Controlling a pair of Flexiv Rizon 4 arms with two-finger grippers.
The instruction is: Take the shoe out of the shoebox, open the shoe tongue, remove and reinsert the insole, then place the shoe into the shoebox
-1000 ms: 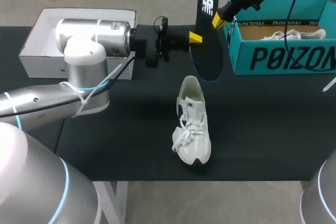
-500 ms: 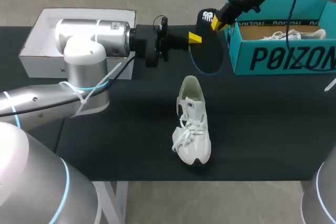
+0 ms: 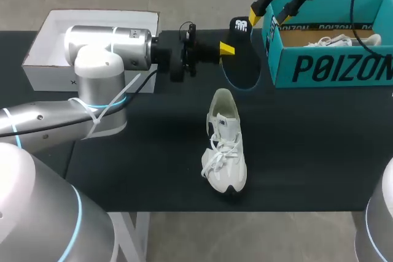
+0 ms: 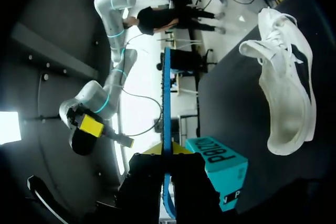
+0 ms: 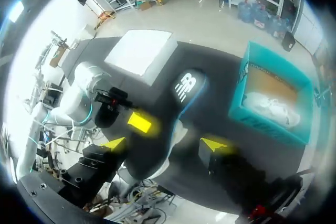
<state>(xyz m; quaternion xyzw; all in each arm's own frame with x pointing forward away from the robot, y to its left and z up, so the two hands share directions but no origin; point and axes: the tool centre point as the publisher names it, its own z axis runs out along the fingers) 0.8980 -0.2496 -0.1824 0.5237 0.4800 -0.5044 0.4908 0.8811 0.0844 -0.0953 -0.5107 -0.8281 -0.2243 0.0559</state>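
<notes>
Beside the shoebox [image 3: 325,69], left jaws grip the insole [image 3: 242,59], edge-on from their wrist; right jaws gape empty.

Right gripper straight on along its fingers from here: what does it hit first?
Most likely the black insole with the white logo, held by the left gripper just ahead of the open right gripper. How close it is I cannot tell.

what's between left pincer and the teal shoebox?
The black insole, held on edge in the left pincer; the teal shoebox stands just beyond. Head view shows it.
</notes>
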